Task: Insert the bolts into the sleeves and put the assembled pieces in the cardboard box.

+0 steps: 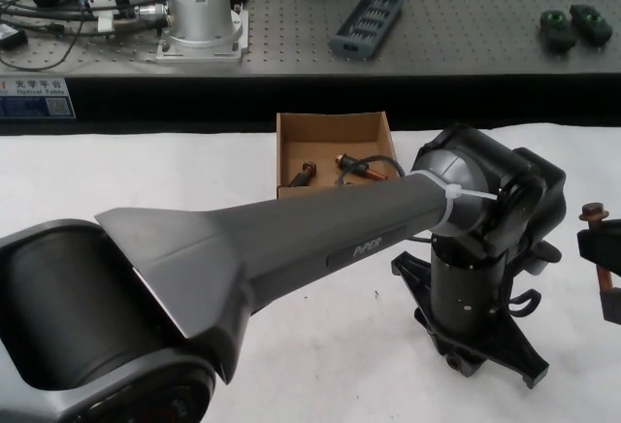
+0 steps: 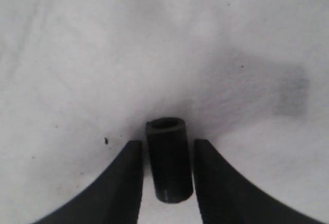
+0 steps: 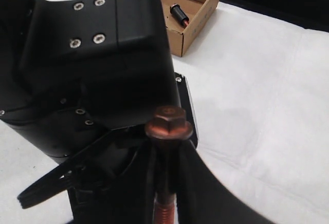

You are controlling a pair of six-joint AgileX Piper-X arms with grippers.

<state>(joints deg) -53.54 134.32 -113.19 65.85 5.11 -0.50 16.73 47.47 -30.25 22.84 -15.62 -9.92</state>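
Cloth (image 2: 77, 54), left tool (image 2: 167, 144) astride sleeve (image 2: 168, 162), right tool (image 3: 167, 157) clamping bolt (image 3: 168, 125) (upright)

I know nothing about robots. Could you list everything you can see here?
cardboard box: one, brown, at the far edge of the cloth
assembled pieces: at least two, black and copper, in the box
sleeve: one, black, at the left hand
bolt: one, copper, upright in the right hand
cloth: one, white, covering the bench
slotted tray: one, dark, on the perforated table behind
knobs: two, black and green, far right on that table
left hand: black, above the cloth
right hand: black, shut on the bolt
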